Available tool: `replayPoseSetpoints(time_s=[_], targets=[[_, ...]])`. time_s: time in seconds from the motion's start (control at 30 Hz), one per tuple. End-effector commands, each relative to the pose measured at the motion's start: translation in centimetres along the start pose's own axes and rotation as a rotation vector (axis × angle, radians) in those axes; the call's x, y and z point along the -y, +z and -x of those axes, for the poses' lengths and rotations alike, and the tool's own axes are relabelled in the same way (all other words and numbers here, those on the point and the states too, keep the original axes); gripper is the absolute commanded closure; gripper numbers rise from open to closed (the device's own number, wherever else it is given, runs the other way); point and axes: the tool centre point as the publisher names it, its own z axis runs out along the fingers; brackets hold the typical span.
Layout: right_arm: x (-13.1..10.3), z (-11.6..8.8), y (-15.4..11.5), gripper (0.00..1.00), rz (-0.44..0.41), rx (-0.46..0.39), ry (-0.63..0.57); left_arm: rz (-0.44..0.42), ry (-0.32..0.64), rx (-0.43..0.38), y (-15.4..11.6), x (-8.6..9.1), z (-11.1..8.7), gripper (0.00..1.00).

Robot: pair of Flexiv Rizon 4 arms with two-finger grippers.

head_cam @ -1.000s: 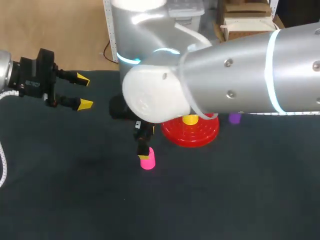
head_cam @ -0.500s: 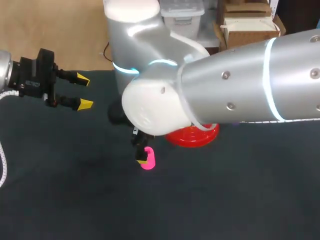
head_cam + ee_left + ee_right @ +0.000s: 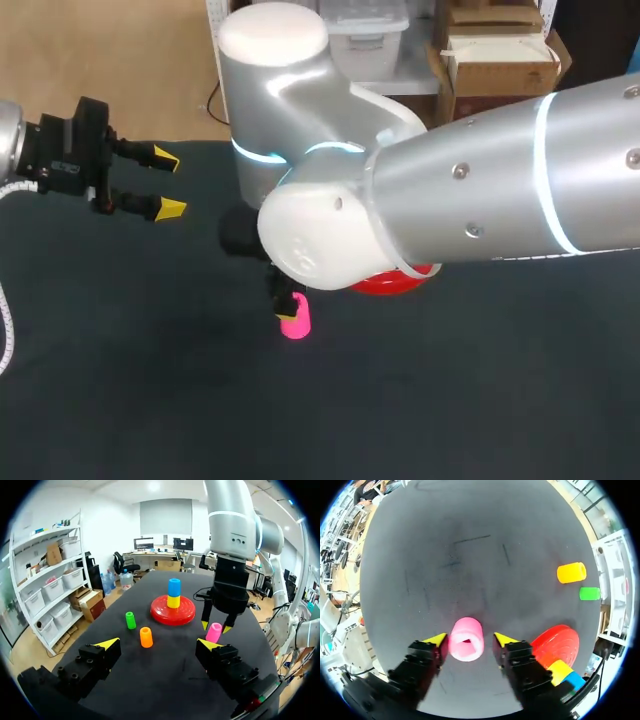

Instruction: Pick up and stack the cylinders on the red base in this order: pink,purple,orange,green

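Right tool (image 3: pixel 470 639) spread astride pink cylinder (image 3: pixel 466 640) | left tool (image 3: pixel 158 643) spread, empty | red base (image 3: pixel 392 286) mostly behind right arm (image 3: pixel 480 190)

Right end effector (image 3: pixel 470 639) low, fingers spread; left end effector (image 3: pixel 168 183) likewise spread.

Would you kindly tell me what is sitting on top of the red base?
A yellow cylinder stands on the red base, with a blue cylinder on top of it. In the head view my right arm covers that stack and most of the base.
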Motion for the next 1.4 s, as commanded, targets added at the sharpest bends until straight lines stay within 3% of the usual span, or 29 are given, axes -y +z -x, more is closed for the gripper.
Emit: replayPoseSetpoints(time_s=[0.03, 0.2, 0.33, 0.5, 0.63, 0.83, 1.0, 1.4], targets=[[0.0, -0.3, -0.3, 1.0, -0.004, 0.011, -0.004, 0.003, 0.003, 0.005, 0.0, 0.1, -0.1, 0.0], [0.3, -0.6, -2.4, 1.0, -0.041, 0.025, -0.016, 0.003, 0.003, 0.005, 0.0, 0.1, -0.1, 0.0], [1.6, -1.5, -6.4, 1.0, -0.095, 0.048, -0.002, 0.003, 0.003, 0.005, 0.0, 0.1, -0.1, 0.0], [5.2, -3.6, -12.3, 1.0, -0.133, 0.025, 0.053, 0.003, 0.003, 0.005, 0.0, 0.1, -0.1, 0.0], [8.1, -4.9, -15.1, 1.0, -0.129, -0.015, 0.085, 0.003, 0.003, 0.005, 0.0, 0.1, -0.1, 0.0], [11.5, -7.5, -15.5, 1.0, -0.112, -0.036, 0.167, 0.003, 0.003, 0.005, 0.0, 0.1, -0.1, 0.0], [13.5, -8.2, -15.1, 1.0, -0.103, -0.049, 0.184, 0.003, 0.003, 0.005, 0.0, 0.1, -0.1, 0.0], [15.3, -8.5, -12.9, 1.0, -0.088, -0.058, 0.205, 0.003, 0.003, 0.005, 0.0, 0.1, -0.1, 0.0]])
